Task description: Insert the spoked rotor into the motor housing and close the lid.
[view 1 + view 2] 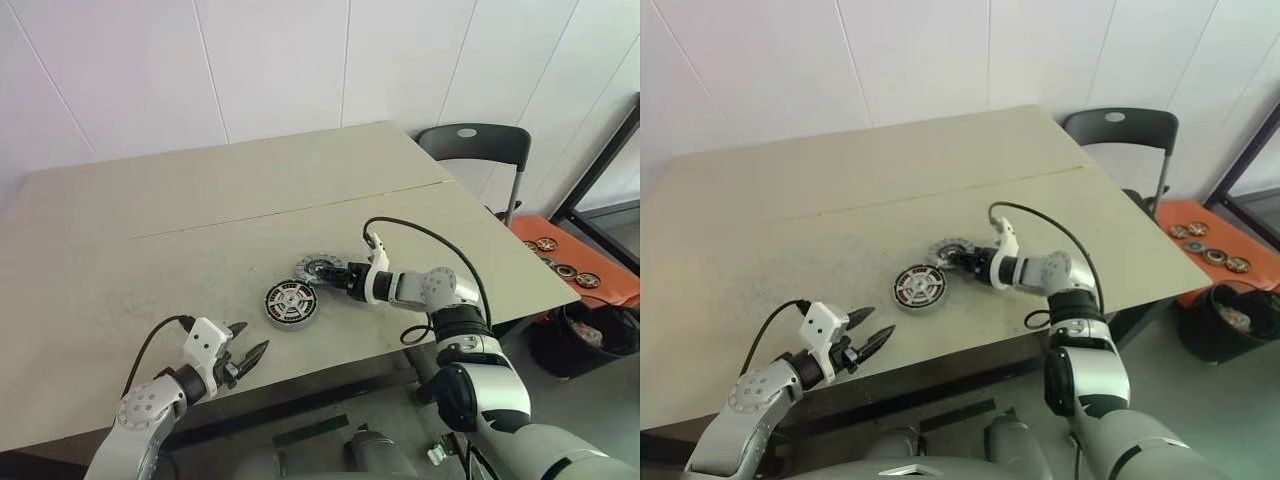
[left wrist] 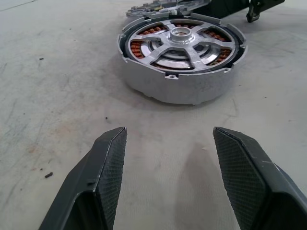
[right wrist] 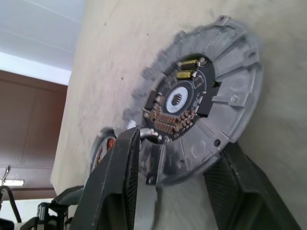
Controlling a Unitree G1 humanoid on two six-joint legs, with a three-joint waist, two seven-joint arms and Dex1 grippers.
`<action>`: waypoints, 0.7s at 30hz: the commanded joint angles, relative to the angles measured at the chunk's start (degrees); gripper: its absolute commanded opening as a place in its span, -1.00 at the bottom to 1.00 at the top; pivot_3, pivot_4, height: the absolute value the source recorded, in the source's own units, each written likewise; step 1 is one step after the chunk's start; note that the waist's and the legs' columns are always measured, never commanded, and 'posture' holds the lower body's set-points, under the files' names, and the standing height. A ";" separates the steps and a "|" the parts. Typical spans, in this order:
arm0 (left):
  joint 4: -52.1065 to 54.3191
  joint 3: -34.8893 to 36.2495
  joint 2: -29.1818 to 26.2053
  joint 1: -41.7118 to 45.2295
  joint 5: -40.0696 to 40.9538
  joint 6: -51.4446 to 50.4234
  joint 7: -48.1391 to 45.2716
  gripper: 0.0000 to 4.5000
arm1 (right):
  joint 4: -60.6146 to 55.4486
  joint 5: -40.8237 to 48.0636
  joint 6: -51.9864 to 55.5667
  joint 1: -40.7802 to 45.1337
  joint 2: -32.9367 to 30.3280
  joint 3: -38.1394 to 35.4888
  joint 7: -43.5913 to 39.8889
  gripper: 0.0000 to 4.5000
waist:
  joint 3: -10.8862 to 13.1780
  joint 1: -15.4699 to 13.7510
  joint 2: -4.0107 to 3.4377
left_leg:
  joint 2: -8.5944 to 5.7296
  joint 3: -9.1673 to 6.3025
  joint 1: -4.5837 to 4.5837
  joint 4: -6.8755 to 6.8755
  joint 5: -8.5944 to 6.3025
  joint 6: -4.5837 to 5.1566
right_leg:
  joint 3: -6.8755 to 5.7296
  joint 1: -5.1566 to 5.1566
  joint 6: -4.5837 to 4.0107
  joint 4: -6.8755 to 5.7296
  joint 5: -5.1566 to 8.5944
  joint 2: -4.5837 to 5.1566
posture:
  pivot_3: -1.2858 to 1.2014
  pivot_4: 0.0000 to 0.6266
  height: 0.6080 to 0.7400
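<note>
The motor case [image 1: 290, 302] sits on the table [image 1: 150, 220], near mid frame in the head view. The spoked wheel [image 2: 181, 40] looks to be inside it already: silver spokes w/ copper coils showing between them. So I think the job now is the lid.

The lid [image 1: 318, 267] lies flat on the table just up and right of the motor case, very close to it. In the R wrist view its dark inner side w/ small parts faces up [image 3: 211, 96].

The right gripper [image 1: 335, 277] reaches in from the right of the frame and is at the lid's near edge. Can't tell if it has hold of the lid yet.

The left gripper [image 1: 250, 350] waits at the lower left, part open, nothing in it, aimed at the motor case but well short of it.

To do this bit well, I'd say:
- Keep a firm pinch on the rim, not on the dark middle w/ the small parts.
- Lift before sliding, so the lid doesn't bump the motor case.
- The lid may need a flip so the dark side faces down.
- Set it level and centred over the motor case, teeth lined up w/ the edge.
- The left gripper could steady the motor case.
</note>
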State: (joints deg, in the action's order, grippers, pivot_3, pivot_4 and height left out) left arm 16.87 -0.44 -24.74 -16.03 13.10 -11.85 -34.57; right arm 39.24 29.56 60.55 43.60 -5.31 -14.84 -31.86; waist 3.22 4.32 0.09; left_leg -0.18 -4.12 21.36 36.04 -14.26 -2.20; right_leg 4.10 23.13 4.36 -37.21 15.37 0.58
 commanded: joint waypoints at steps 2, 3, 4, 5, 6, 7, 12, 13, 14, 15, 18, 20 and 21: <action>1.16 0.38 -0.57 0.53 -0.51 0.81 0.23 0.36 | -3.84 -1.68 -5.53 0.69 0.55 3.79 -1.86 -0.81 | -0.01 0.05 -0.02 | 0.00 0.00 -0.01 0.00 0.00 0.00 | 0.00 0.00 0.00 -0.02 0.00 0.00 | 0.03 -1.00 1.00; 1.19 0.37 -0.61 0.47 -0.59 0.78 0.25 0.36 | -5.57 -5.60 -11.26 -0.60 -0.52 8.64 -3.97 -0.95 | -0.01 0.01 -0.01 | 0.00 0.00 -0.02 0.00 0.00 0.00 | 0.00 -0.01 0.00 -0.04 0.00 0.00 | 0.03 -1.00 1.00; 1.22 0.35 -0.64 0.45 -0.66 0.73 0.29 0.36 | -7.15 -9.68 -17.02 -1.98 -1.77 13.75 -6.04 -0.98 | -0.01 0.00 -0.02 | 0.00 -0.02 -0.03 -0.01 0.00 0.00 | -0.01 -0.01 0.00 -0.03 0.00 0.00 | 0.03 -1.00 1.00; 1.25 0.33 -0.66 0.45 -0.73 0.67 0.33 0.36 | -8.25 -13.18 -22.05 -3.17 -2.95 18.13 -7.78 -0.98 | -0.01 -0.05 -0.03 | 0.00 -0.01 -0.02 -0.01 0.00 0.00 | -0.01 0.00 0.01 -0.02 0.01 0.00 | 0.03 -1.00 1.00; 1.26 0.38 -0.71 0.40 -0.71 0.67 0.31 0.36 | -8.95 -15.24 -25.47 -4.03 -3.67 20.86 -9.15 -0.98 | -0.02 -0.14 -0.03 | 0.00 -0.01 -0.02 -0.01 0.00 0.00 | -0.02 -0.01 0.02 -0.02 0.01 0.01 | 0.03 -1.00 1.00; 1.28 0.38 -0.74 0.37 -0.72 0.67 0.32 0.36 | -9.62 -17.19 -29.40 -4.80 -4.51 23.18 -10.26 -0.98 | -0.02 -0.14 -0.03 | -0.01 -0.01 -0.02 -0.01 0.00 0.00 | -0.01 -0.01 0.02 -0.01 0.01 0.02 | 0.03 -1.00 1.00; 1.35 0.56 -0.98 0.36 -0.70 0.58 0.35 0.36 | -9.93 -22.76 -44.30 -6.25 -6.33 28.05 -12.95 -0.98 | -0.02 -0.19 -0.02 | -0.01 -0.01 -0.04 0.03 0.00 0.00 | -0.01 -0.05 0.01 -0.02 0.01 0.03 | 0.03 -1.00 1.00; 1.37 0.60 -1.06 0.31 -0.70 0.60 0.37 0.36 | -9.70 -23.34 -46.87 -6.42 -6.48 28.35 -13.48 -0.98 | -0.02 -0.20 -0.02 | -0.01 -0.01 -0.05 0.03 0.00 -0.01 | -0.01 -0.05 0.01 -0.02 0.01 0.03 | 0.03 -1.00 1.00; 1.38 0.61 -1.12 0.29 -0.72 0.59 0.41 0.36 | -9.50 -23.57 -48.98 -6.57 -6.56 28.38 -14.11 -0.98 | -0.02 -0.21 -0.02 | -0.01 -0.01 -0.05 0.03 0.00 -0.01 | -0.01 -0.05 0.01 -0.02 0.01 0.03 | 0.03 -1.00 1.00; 1.40 0.63 -1.18 0.25 -0.72 0.59 0.41 0.36 | -9.44 -23.70 -51.17 -6.76 -6.66 28.37 -14.84 -0.98 | -0.02 -0.22 -0.02 | -0.01 -0.01 -0.05 0.02 0.00 -0.01 | -0.01 -0.05 0.01 -0.03 0.01 0.03 | 0.03 -1.00 1.00; 1.33 0.63 -1.29 0.16 -0.78 0.62 0.44 0.36 | -8.81 -25.13 -57.81 -7.32 -7.27 28.70 -15.88 -0.98 | -0.02 -0.24 -0.02 | -0.01 -0.02 -0.05 0.01 0.00 -0.01 | -0.01 -0.05 0.00 -0.03 0.01 0.03 | 0.03 -1.00 1.00; 1.21 0.53 -1.40 0.35 -0.92 0.49 0.50 0.36 | -7.82 -25.20 -61.91 -7.59 -7.48 28.42 -17.06 -0.98 | -0.02 -0.24 -0.02 | -0.01 -0.02 -0.06 0.03 0.00 -0.01 | -0.01 -0.06 0.00 -0.04 0.01 0.03 | 0.03 -1.00 1.00; 1.12 0.55 -1.48 0.47 -0.96 0.45 0.48 0.36 | -7.35 -24.88 -63.05 -7.62 -7.51 28.09 -17.73 -0.98 | -0.02 -0.31 -0.02 | -0.01 -0.02 -0.06 0.04 0.00 -0.01 | -0.01 -0.06 0.00 -0.04 0.01 0.03 | 0.03 -1.00 1.00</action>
State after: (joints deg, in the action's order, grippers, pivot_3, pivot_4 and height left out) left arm 16.88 -0.44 -25.61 -16.04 12.49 -11.94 -34.30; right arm 31.94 4.71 0.61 35.63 -12.39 14.31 -48.89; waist 3.20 4.01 0.08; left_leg -0.19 -4.14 21.30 36.09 -14.25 -2.21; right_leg 4.10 23.05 4.36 -37.25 15.37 0.61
